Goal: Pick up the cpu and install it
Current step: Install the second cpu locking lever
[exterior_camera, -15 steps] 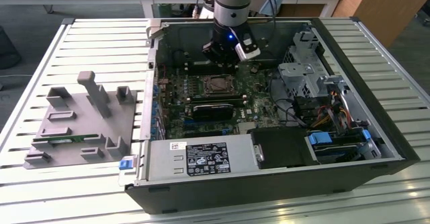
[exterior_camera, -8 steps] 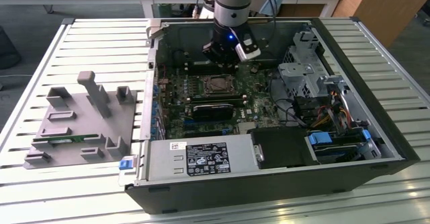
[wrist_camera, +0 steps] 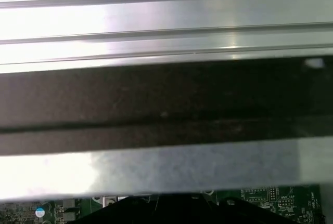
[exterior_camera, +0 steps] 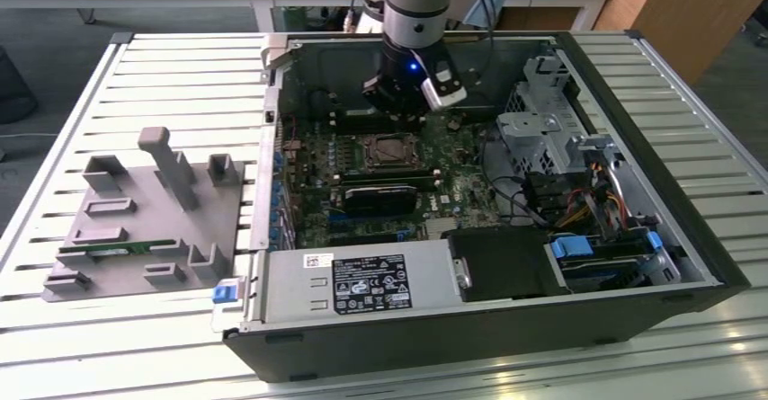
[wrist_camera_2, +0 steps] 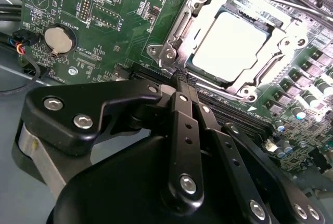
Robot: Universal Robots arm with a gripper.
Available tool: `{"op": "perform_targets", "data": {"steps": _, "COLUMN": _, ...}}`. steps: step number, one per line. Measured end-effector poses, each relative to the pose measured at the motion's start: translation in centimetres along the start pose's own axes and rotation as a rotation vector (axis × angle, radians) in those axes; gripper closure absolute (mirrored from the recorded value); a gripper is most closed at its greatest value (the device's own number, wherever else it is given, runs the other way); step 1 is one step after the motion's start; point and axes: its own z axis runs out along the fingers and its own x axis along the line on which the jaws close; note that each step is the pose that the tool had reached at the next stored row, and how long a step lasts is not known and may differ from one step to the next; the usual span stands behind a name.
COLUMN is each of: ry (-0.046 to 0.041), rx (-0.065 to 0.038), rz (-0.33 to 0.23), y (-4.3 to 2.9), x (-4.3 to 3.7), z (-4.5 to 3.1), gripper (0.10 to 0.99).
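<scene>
Already the cpu sits in its socket on the motherboard, upper right of the second wrist view. Gripper hovers just beside it, fingers closed together on nothing. Placement looks done; seating needs checking, the socket frame seemingly unlatched.

Overall light: bright, even daylight in the exterior view; the slatted worktop reads pale and clean.
Shadows: the inside of the computer case is dimmer, darkest under the arm.
Glare: the cpu top is washed to near white in the second wrist view; metal bands are blown out in the first wrist view.
Blur: the hand is sharp, close to the lens; the first wrist view is mostly clear.
</scene>
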Motion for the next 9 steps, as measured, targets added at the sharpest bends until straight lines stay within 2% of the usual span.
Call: {"op": "perform_targets", "data": {"steps": 9, "ry": 0.0002, "rx": 0.0, "rz": 0.0, "y": -0.52, "x": -0.09, "z": -0.05, "gripper": 0.98}}
